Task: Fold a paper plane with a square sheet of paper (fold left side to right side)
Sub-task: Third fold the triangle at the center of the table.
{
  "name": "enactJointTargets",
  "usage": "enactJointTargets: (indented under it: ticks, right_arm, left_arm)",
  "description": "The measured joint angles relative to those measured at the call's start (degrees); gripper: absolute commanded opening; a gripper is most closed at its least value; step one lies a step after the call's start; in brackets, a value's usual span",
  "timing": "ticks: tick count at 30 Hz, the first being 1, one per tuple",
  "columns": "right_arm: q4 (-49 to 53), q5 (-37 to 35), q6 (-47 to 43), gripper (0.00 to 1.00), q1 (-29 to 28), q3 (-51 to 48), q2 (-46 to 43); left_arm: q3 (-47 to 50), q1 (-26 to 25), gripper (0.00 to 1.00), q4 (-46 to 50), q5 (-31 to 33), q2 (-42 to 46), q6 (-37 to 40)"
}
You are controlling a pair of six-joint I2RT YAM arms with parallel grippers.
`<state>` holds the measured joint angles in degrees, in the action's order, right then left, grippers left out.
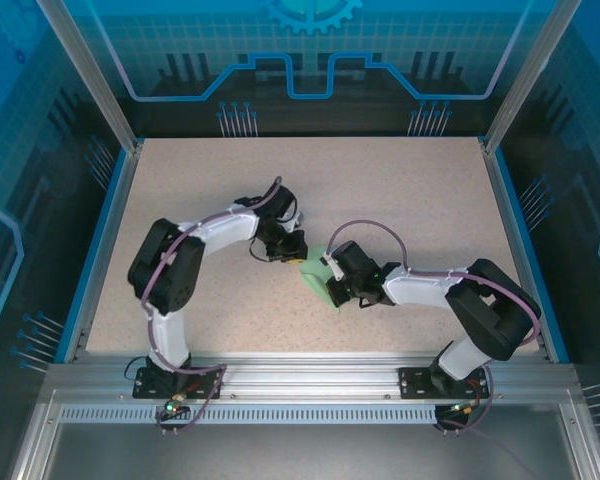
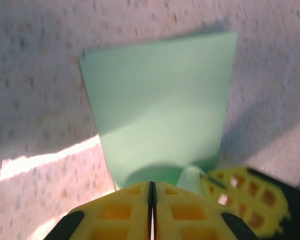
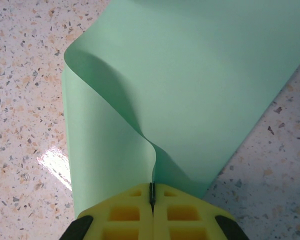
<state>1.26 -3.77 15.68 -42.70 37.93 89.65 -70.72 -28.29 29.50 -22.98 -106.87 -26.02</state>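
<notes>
The square sheet of paper (image 1: 316,272) is pale green and lies near the table's middle, between the two grippers. My right gripper (image 3: 151,186) is shut on one edge of the sheet (image 3: 200,85), lifting that side so the paper curls over in a soft loop above the part lying flat. My left gripper (image 2: 151,184) is almost shut just over the near edge of the paper (image 2: 160,105); no paper shows between its jaws. In the top view the left gripper (image 1: 288,248) is at the sheet's upper left and the right gripper (image 1: 332,284) at its right. The paper plane is out of view.
The speckled beige table (image 1: 400,200) is bounded by blue rails on the left and right and an aluminium frame (image 1: 310,370) at the near edge. A yellow finger (image 2: 242,195) of the right gripper sits close beside the left one.
</notes>
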Motion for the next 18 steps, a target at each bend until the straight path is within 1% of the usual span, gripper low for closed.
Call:
enactJointTargets:
  ticks: [3, 6, 9, 13, 18]
  right_arm:
    - [0.0, 0.0, 0.0, 0.0, 0.0, 0.0, 0.0]
    - [0.0, 0.0, 0.0, 0.0, 0.0, 0.0, 0.1]
    - [0.0, 0.1, 0.0, 0.0, 0.0, 0.1, 0.2]
    - [0.0, 0.6, 0.0, 0.0, 0.0, 0.5, 0.6]
    - [0.0, 1.0, 0.0, 0.0, 0.0, 0.7, 0.8]
  left_arm:
    - [7.0, -0.2, 0.09, -4.6, -1.9, 6.2, -1.6]
    - [11.6, -0.6, 0.07, -9.7, -4.5, 9.2, -3.7]
    - [13.7, -1.7, 0.05, -13.5, -6.2, 9.4, -5.6]
    - [14.0, -4.0, 0.04, -17.1, -7.5, 8.8, -7.4]
    - [13.0, -5.9, 0.04, -18.4, -7.8, 4.6, -8.4]
